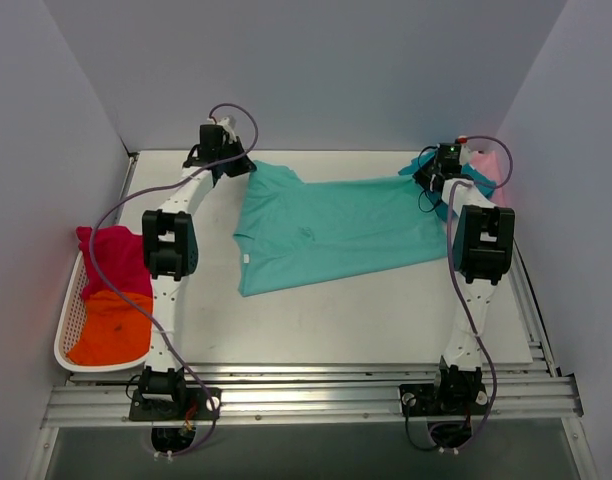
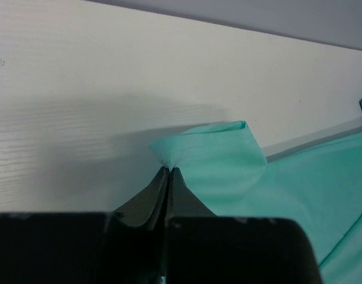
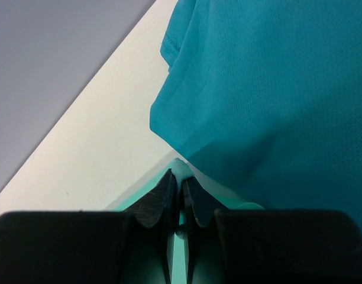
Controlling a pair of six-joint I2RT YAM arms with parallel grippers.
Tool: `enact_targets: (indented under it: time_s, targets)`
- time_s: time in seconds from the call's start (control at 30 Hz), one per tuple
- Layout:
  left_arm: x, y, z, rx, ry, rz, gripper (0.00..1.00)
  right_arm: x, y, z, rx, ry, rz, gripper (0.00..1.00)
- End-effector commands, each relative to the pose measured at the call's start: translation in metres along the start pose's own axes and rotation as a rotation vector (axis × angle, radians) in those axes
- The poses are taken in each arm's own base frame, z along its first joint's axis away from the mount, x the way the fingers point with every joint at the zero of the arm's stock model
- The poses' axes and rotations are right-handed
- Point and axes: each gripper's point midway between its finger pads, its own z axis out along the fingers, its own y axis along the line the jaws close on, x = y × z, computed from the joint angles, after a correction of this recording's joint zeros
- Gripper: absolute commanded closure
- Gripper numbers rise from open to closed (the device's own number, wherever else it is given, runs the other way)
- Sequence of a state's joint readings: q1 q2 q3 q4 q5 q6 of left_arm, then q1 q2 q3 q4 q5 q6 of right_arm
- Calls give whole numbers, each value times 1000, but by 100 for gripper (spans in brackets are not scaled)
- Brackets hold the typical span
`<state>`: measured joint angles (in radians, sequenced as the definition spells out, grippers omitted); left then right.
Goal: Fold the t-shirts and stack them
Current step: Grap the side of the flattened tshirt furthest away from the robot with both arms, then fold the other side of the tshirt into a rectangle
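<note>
A light mint-green t-shirt [image 1: 326, 230] lies spread across the table's middle. My left gripper [image 1: 229, 160] is shut on its far left sleeve [image 2: 213, 148]. My right gripper [image 1: 433, 178] is shut on the shirt's far right edge [image 3: 182, 167]. A darker teal t-shirt [image 3: 275, 89] lies bunched at the far right behind that gripper, with a pale pink t-shirt [image 1: 489, 163] behind it. A magenta-red t-shirt [image 1: 114, 258] and an orange t-shirt [image 1: 111, 328] lie in the basket at left.
A white mesh basket [image 1: 66, 325] stands at the table's left edge. Grey walls enclose the table on three sides. An aluminium rail [image 1: 306, 390] with both arm bases runs along the near edge.
</note>
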<state>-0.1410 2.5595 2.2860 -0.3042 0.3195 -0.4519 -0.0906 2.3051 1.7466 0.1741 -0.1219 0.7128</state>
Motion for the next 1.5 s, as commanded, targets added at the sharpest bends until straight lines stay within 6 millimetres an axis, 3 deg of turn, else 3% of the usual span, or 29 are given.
enact_targets:
  time_s: [0.0,0.07,0.1,0.2,0.43,0.47,0.77,0.87,1.3,1.47]
  targets:
    - [-40,-33,-37,57,-84,76,98,3,2,-1,-20,13,-13,97]
    - [-43,-45,-46,77,-99,103,98,4,3,-2,-26,18,-14,97]
    - [-33,-40,-45,69,-79,104,98,3,4,-4,-30,17,-16,97]
    - [-32,-46,-55,59,-85,134,98,3,4,-8,-32,19,-17,97]
    - [0,-43,-72,9,-67,192,98,5,1,-22,-28,22,-26,97]
    - [-1,-51,-78,9,-77,212,98,4,4,-27,-35,18,-29,97]
    - [19,-57,-103,-69,-91,288,98,9,-3,-47,-31,24,-35,97]
    - [15,-63,-114,-81,-117,303,98,8,-3,-53,-32,21,-39,97]
    - [42,-51,-147,-188,-127,337,98,7,-27,-74,12,25,-27,99]
    - [63,-48,-160,-216,-116,347,98,7,-37,-85,25,22,-26,98]
